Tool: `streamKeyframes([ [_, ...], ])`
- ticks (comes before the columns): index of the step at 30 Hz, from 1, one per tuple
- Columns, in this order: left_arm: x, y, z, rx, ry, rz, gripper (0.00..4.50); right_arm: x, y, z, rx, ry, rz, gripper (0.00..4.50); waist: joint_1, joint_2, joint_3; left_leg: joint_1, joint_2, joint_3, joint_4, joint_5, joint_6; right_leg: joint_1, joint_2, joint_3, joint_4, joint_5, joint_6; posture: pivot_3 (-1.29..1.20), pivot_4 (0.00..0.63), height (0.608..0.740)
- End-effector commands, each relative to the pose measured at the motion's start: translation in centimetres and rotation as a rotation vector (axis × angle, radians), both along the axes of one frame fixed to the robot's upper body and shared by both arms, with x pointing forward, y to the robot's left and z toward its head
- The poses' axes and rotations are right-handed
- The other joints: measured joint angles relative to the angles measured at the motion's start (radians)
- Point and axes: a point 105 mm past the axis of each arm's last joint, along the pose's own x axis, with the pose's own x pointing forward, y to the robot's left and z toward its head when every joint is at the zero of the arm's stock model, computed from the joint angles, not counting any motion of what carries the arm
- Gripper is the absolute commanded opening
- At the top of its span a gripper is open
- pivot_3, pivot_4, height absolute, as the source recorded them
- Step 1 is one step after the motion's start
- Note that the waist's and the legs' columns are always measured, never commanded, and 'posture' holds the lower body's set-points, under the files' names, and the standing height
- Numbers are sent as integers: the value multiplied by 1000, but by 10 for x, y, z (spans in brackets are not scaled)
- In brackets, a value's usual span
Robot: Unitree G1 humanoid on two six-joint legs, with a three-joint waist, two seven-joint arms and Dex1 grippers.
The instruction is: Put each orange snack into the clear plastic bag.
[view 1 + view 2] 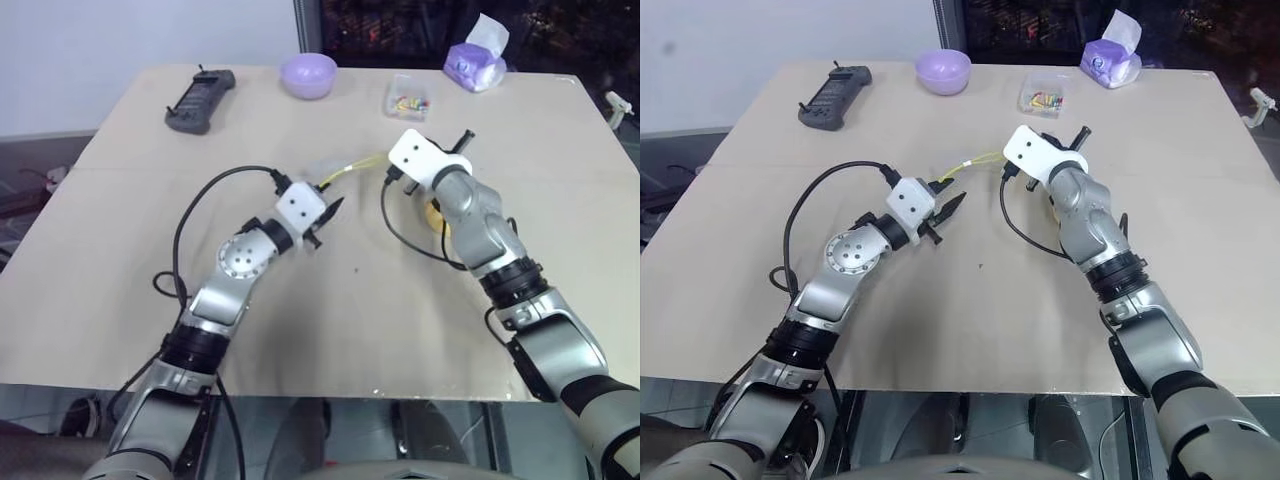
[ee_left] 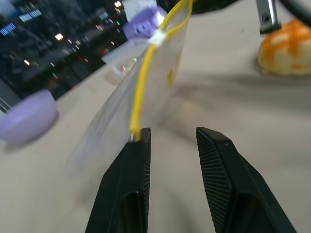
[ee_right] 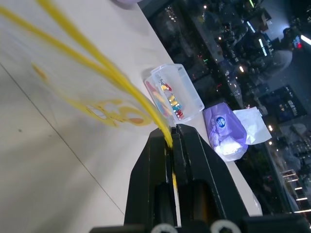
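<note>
Left eye view: beige rectangular tabletop (image 1: 120, 250) carries everything. Largest task item, the clear plastic zip bag with a yellow seal strip (image 1: 352, 166), hangs off the surface between the two arms, near table centre. The right gripper (image 3: 171, 137) has its black fingers clamped flat on one end of the yellow strip. The left gripper (image 2: 171, 141) has its fingers parted, one pad touching the strip's other end; whether that counts as a grip I cannot tell. The round orange-yellow scored snack bun (image 2: 287, 47) rests on the table at about 3 o'clock from the bag, just beside the right forearm and largely hidden by it. Judgement: the mouth needs spreading first. Close the left fingers on one lip only, draw the ends gently apart, keep the opening facing the bun. Small clear box of coloured bits (image 1: 407, 97) sits at 12 o'clock, clear of the work.
</note>
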Motion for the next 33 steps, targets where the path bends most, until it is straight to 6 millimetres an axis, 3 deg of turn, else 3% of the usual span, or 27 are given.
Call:
streamKeyframes([
  [1, -5, 2, 38, -37, -146, -5, 1597, -4, 5, 8, 0, -37, 18, 0, -1, 0, 0, 0, 0, 0, 0, 0, 0, 0, 0, 0, 0, 0, 0, 0, 150, 740],
  [6, -8, 3, 44, -60, -133, -22, 1597, -3, 12, -3, -68, -46, 18, 0, -3, 0, 0, 0, 0, 0, 1, 0, 0, 0, 0, 0, 3, 0, 0, 0, 150, 740],
  [8, -10, 5, 36, -36, -89, -37, 1597, -3, 12, -11, -69, -30, 9, 0, -5, 0, 0, 0, 0, 0, 2, 0, 0, 0, 0, 0, 4, 0, 0, 0, 150, 740],
  [11, -16, 22, 25, 7, -45, -14, 1597, 0, 7, -16, -24, -15, -43, 0, -18, 0, 0, 1, 0, 0, 3, 0, 0, 0, 0, 1, 5, 0, 0, 0, 150, 740],
  [16, -24, 33, 34, 9, -85, 12, 1597, 3, 3, -18, -10, -10, -76, 0, -22, 0, 0, 1, 0, 0, 6, 0, 0, -1, 0, 1, 10, 0, 0, 0, 150, 740],
  [21, -21, 30, 43, 43, -159, 59, 1597, 3, 8, -18, -6, -6, -66, 0, -22, 0, 0, 1, 0, -1, 10, 0, 0, 0, 1, 0, 13, 0, 0, 0, 150, 740],
  [28, -21, 7, 14, 116, -84, -3, 1597, 1, 17, -18, 3, -4, -43, 0, -23, 0, 0, 1, 0, -1, 10, 0, 0, 0, 1, 1, 13, 0, 0, 0, 150, 740],
  [33, -17, 13, 6, 126, -55, 26, 1597, 1, 15, -19, 3, 1, -45, 0, -24, 0, 0, 1, 0, -1, 10, 0, 0, 0, 1, 1, 13, 0, 0, 0, 150, 740],
])
